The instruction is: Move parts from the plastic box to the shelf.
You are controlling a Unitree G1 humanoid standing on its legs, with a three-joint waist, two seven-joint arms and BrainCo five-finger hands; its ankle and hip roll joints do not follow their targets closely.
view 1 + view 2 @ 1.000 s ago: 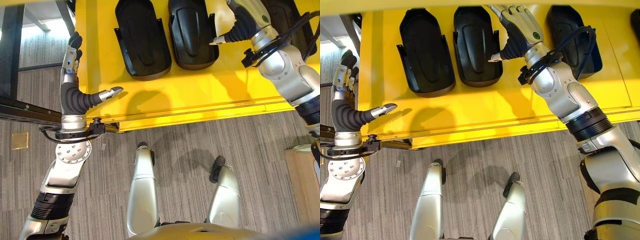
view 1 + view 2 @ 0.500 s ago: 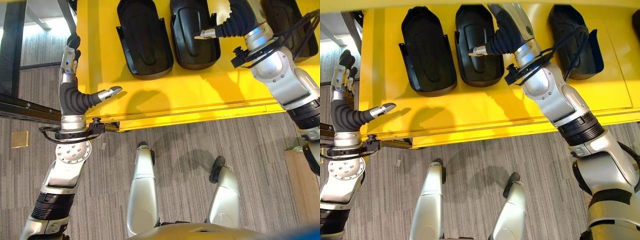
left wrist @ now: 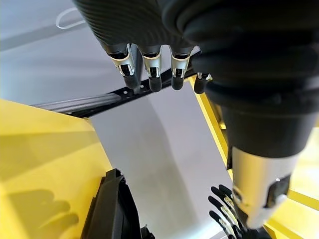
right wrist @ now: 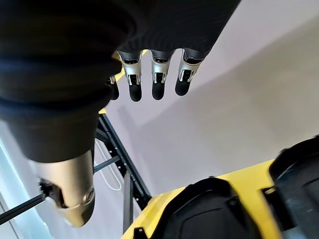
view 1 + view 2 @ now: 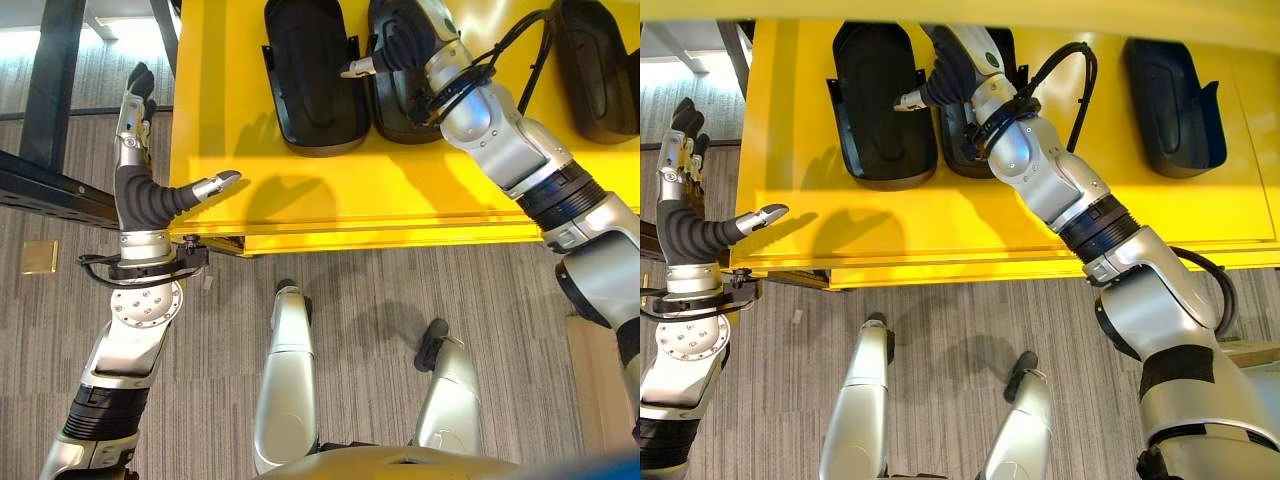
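Right hand (image 5: pixel 950 65), fingers straight, hovers over the middle black part (image 5: pixel 400 95) on the yellow shelf (image 5: pixel 400 190); left hand (image 5: pixel 140 185) open at 9 o'clock.

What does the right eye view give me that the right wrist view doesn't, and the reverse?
The right eye view adds the open left hand beside the yellow shelf, a third black part farther right, and the carpet floor. The right wrist view adds a black frame and a pale wall beyond the shelf. Both share the open right hand over two black parts lying side by side.
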